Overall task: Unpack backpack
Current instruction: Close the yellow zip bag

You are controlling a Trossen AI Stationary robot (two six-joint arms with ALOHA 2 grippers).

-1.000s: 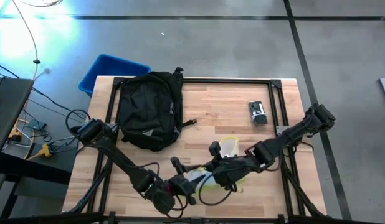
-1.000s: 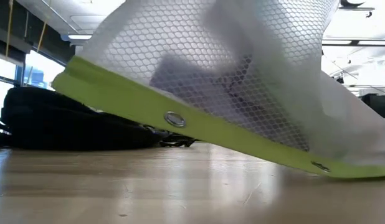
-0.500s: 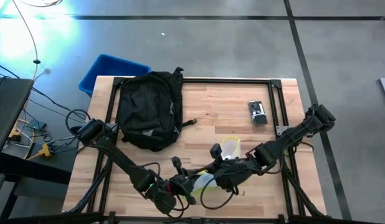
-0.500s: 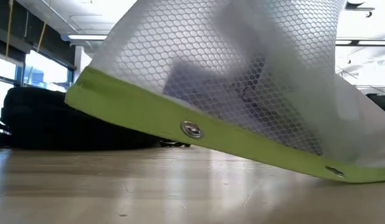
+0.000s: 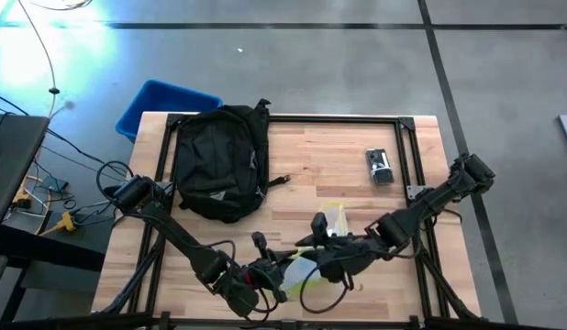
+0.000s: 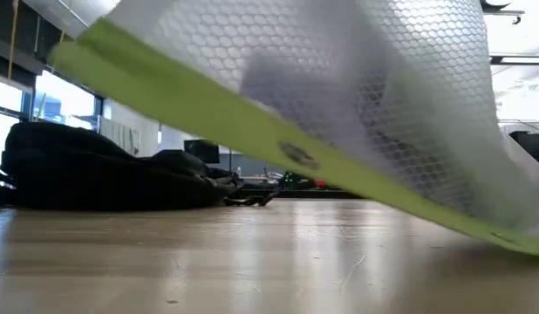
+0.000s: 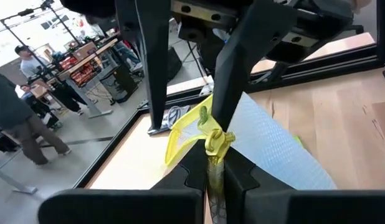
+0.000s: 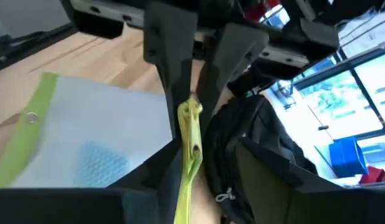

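Note:
The black backpack [image 5: 219, 163] lies flat on the table's far left part, and its dark bulk shows in the low view [image 6: 86, 170]. A clear mesh pouch [image 5: 313, 255] with a yellow edge [image 6: 252, 131] hangs tilted near the table's near edge. My left gripper [image 5: 282, 278] is shut on that edge [image 7: 212, 163]. My right gripper [image 5: 311, 259] faces it from the right and is open [image 8: 199, 158], its fingers on either side of the same edge. My left gripper pinches the pouch's yellow edge [image 7: 213, 144] between its two fingertips, where the strip is bunched into a small knot. The fingers come in about level from the table's near left. The pouch hangs slanted beside them. My right gripper's fingers [image 8: 156, 168] flank the yellow edge [image 8: 191, 146]; whether they touch it I cannot tell.
A blue bin [image 5: 164, 105] stands off the table's far left corner. A small dark device [image 5: 380, 167] lies on the table's far right part. Bare wood lies between the backpack and the device. People and desks show in the room beyond [image 7: 18, 118].
The pouch has tipped. In the low view its yellow edge now slants more steeply: the end toward the backpack has risen, while the other end has stayed low. In the high view the pouch shows narrower. Both arms have stayed about where they were.

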